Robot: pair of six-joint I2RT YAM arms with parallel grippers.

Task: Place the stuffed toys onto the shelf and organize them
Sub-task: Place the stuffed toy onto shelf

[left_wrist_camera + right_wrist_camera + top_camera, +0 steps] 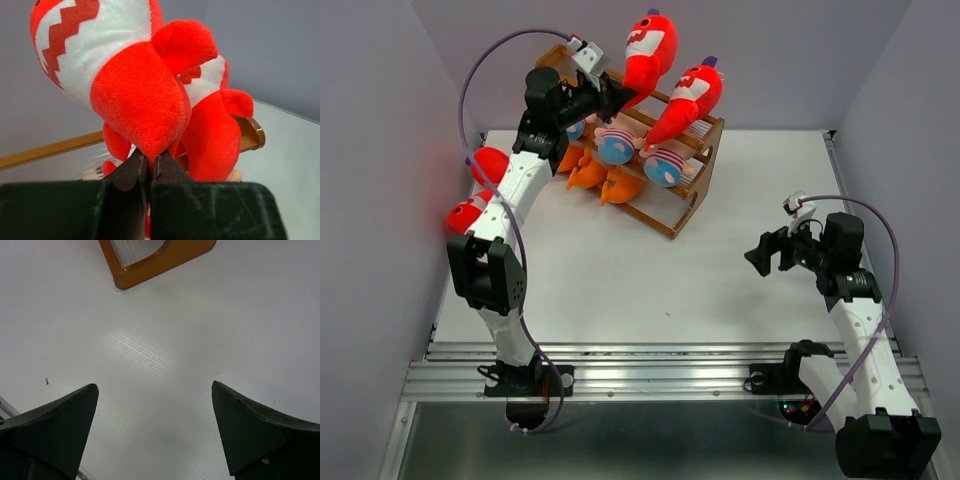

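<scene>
My left gripper (pixel 609 97) is shut on the tail of a red toothy shark (pixel 651 44), holding it upright over the top tier of the brown wooden shelf (pixel 692 200). In the left wrist view the fingertips (pixel 131 167) pinch the shark's (pixel 135 85) red tail, with the gripper (pixel 150 163) just below it. A second red shark (pixel 692 98) (pixel 212 125) lies on the top tier beside it. Two striped dolls (pixel 615 148) (pixel 663 165) sit on the middle tier, and orange toys (pixel 605 180) on the lowest. My right gripper (pixel 757 258) (pixel 155 395) hangs open over bare table.
Two more red stuffed toys (pixel 490 163) (pixel 465 213) lie on the table at the left, close to my left arm and the side wall. The shelf's side panel foot (pixel 155 265) shows at the top of the right wrist view. Grey walls enclose the table.
</scene>
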